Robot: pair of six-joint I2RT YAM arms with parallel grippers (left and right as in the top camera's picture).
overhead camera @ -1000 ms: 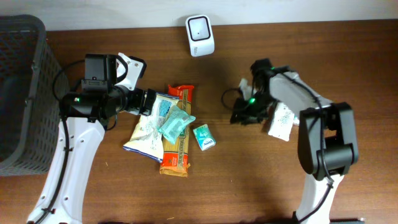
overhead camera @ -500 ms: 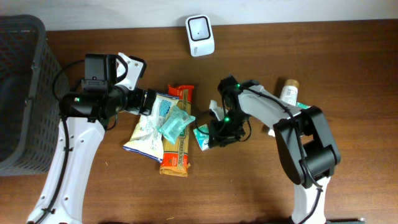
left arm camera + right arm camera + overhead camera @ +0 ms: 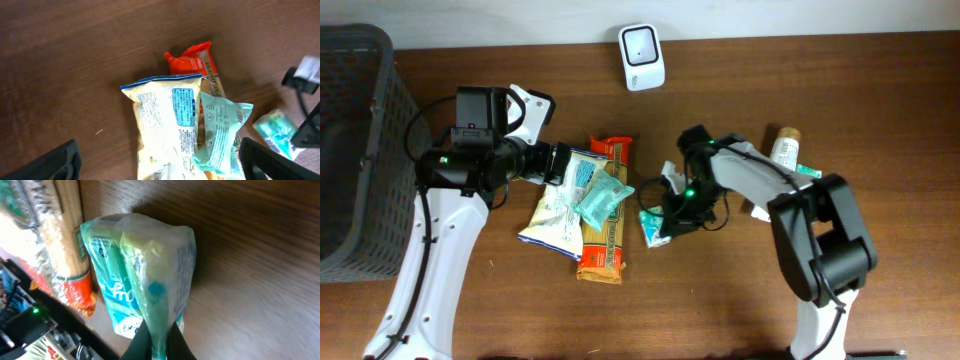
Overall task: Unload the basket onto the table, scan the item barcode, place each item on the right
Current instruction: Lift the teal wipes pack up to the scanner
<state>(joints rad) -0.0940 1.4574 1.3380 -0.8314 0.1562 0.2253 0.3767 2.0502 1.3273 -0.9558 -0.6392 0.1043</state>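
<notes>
Right fingers (image 3: 136, 344), earlier apart, now tight on teal packet (image 3: 145, 280).

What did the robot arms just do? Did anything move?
The right gripper swung left across the table to the small teal packet and shut its jaws on it. The left gripper stayed open over the snack bags, which didn't move. Neither did the white scanner.
</notes>
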